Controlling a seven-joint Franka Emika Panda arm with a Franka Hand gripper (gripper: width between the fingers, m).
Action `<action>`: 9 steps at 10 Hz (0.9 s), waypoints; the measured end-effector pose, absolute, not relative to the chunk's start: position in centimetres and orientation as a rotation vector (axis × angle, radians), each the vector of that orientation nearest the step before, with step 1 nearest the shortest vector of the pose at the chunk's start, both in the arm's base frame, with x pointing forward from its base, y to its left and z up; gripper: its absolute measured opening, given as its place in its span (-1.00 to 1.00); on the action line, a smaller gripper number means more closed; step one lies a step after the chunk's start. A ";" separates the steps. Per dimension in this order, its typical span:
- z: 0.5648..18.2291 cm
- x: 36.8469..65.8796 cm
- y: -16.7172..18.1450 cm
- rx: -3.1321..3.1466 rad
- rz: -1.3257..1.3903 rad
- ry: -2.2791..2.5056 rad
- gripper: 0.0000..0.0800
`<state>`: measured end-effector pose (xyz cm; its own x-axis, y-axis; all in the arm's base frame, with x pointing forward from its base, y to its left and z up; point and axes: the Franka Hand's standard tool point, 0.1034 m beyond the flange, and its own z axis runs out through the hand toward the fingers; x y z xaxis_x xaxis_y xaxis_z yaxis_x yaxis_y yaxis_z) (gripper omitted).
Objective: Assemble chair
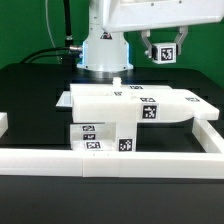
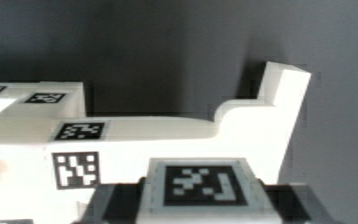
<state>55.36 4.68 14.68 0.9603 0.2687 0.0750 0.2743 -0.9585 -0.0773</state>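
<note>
White and low, the border wall (image 1: pixel 110 155) runs across the near edge of the black table (image 1: pixel 40 90). Just behind it the chair parts (image 1: pixel 125 112) lie clustered mid-table. Low tagged pieces (image 1: pixel 105 138) sit nearest, touching the wall or nearly so. A flat slab (image 1: pixel 115 97) rests over them and reaches toward the exterior view's right. The wrist view shows a stepped panel (image 2: pixel 265 105) standing beside tagged flat faces of this cluster. Farther back stands the arm's base (image 1: pixel 100 52). To its right, high above the table and well apart from the cluster, hangs the gripper (image 1: pixel 166 50). Its grey fingers (image 2: pixel 115 205) are clenched on a small tagged block (image 2: pixel 201 183).
</note>
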 end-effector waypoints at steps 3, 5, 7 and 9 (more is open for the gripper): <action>16.0 59.8 1.9 -3.020 -0.075 -0.683 -0.31; 15.8 59.7 1.9 -3.021 -0.074 -0.677 -0.31; 15.1 60.4 0.0 -2.990 -0.058 -0.975 -0.31; 14.8 62.6 -1.4 -2.957 -0.007 -1.099 -0.31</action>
<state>62.60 -1.37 14.79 0.7572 0.6532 -0.0005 0.6531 -0.7571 0.0139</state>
